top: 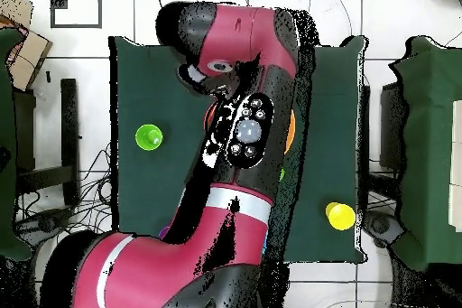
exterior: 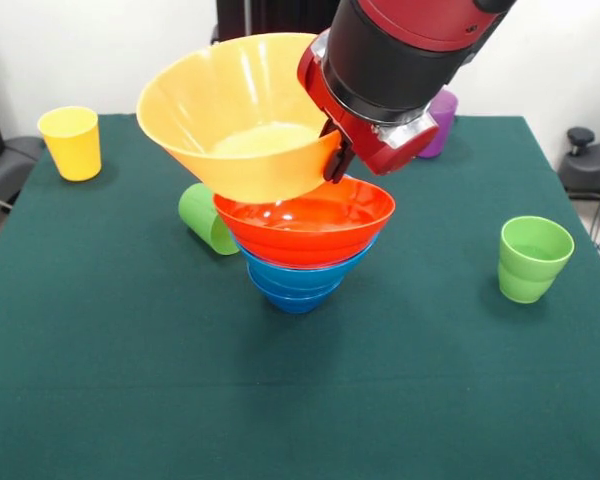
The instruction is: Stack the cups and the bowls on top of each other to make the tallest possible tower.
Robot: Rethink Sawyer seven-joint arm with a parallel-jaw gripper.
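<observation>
My gripper (exterior: 336,158) is shut on the right rim of the big yellow-orange bowl (exterior: 235,115). The bowl is tilted, with its base at the orange-red bowl (exterior: 305,228). That bowl sits nested on the blue bowls (exterior: 295,282), forming the tower at mid table. A yellow cup (exterior: 70,142) stands at the far left. One green cup (exterior: 208,218) lies on its side behind the tower. Another green cup (exterior: 532,258) stands at the right. The purple cup (exterior: 443,118) shows behind the arm. The light blue cup is hidden.
The green table (exterior: 130,380) carries everything. In the overhead view the arm (top: 239,133) covers the tower. Only slivers of orange, red, purple, blue and green, a green cup (top: 149,136) and the yellow cup (top: 340,216) show on the table (top: 135,79).
</observation>
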